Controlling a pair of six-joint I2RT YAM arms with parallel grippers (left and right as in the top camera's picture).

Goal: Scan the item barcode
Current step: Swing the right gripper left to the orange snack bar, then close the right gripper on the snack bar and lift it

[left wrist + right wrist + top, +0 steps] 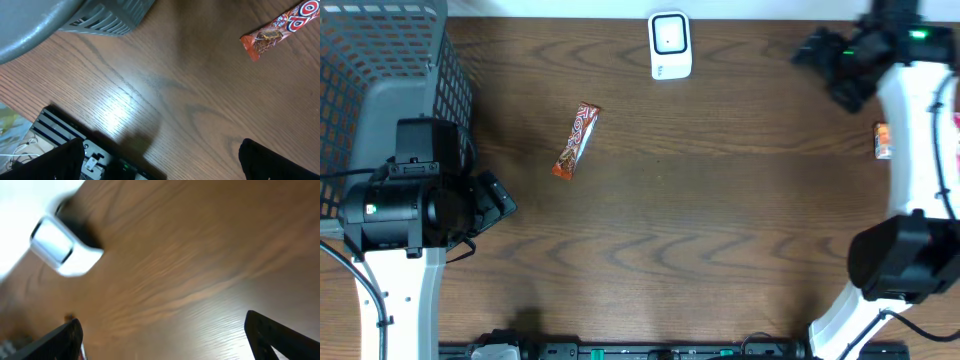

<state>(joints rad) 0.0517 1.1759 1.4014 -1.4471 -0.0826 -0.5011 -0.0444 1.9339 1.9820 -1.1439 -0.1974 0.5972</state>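
Glossy wood-grain table [720,230] holds a slim, crinkly red candy bar [577,141] left of centre, apart from the boxy white scanner [670,45] and grey mesh basket [380,60]. Left gripper [160,162] and right gripper [170,337] both spread wide.

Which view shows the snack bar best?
Overhead: the whole snack bar shows, with nothing covering it. The left wrist view shows it closer but cut off at the frame edge. The right wrist view misses it.
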